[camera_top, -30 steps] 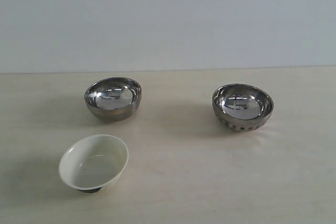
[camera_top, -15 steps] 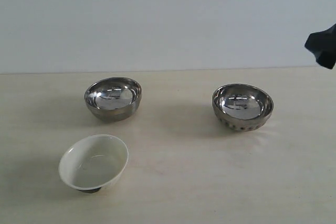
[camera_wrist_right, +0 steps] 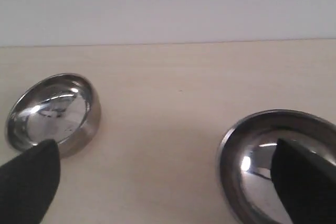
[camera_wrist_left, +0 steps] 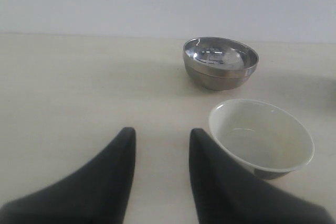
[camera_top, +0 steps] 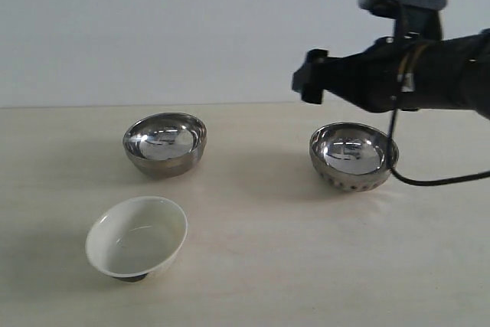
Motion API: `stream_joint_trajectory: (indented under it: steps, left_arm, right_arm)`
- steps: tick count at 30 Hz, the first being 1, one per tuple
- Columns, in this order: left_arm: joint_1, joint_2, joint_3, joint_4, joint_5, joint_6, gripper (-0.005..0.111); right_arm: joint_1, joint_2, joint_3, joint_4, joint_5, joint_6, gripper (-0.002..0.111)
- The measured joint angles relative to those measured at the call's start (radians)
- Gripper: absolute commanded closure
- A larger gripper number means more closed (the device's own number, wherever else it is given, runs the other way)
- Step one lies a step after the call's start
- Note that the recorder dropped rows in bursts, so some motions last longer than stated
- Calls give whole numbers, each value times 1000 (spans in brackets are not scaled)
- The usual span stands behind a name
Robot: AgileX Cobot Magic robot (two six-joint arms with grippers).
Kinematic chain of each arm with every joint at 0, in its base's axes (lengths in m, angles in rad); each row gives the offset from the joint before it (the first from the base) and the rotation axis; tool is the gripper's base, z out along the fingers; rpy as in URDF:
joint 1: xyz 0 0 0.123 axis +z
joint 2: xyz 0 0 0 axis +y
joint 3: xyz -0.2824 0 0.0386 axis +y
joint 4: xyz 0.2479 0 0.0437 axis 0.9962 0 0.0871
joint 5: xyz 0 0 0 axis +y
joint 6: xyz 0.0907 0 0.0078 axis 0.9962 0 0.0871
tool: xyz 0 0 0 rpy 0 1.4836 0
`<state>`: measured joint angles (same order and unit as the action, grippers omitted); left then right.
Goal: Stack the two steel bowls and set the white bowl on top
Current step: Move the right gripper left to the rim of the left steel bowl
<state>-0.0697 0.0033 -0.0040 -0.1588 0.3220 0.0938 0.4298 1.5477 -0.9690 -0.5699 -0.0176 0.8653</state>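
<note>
Below right fingers [camera_wrist_right: 302,182], apart: dimpled steel bowl [camera_top: 354,155].

Left steel bowl [camera_top: 164,143]: smooth mirror metal. Right steel bowl [camera_top: 354,156]: same, dimpled band. White bowl [camera_top: 136,237]: glossy. Table [camera_top: 306,266]: matt.

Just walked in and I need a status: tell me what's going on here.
Nothing is stacked yet. The smooth steel bowl, the dimpled steel bowl and the white bowl each sit apart on the table. The right tool hangs open in the air by the dimpled bowl, holding nothing. The left tool is open and empty, near the white bowl.
</note>
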Motion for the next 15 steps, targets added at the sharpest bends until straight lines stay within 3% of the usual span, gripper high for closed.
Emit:
stream_joint_trajectory:
  steps: [6,15]
  left_arm:
    - [0,0,0,0,0,0,74]
    - [0,0,0,0,0,0,74]
  right_arm:
    - [132,189,-183,2,40,10,7]
    - [236,436,-408,25,47,16,7]
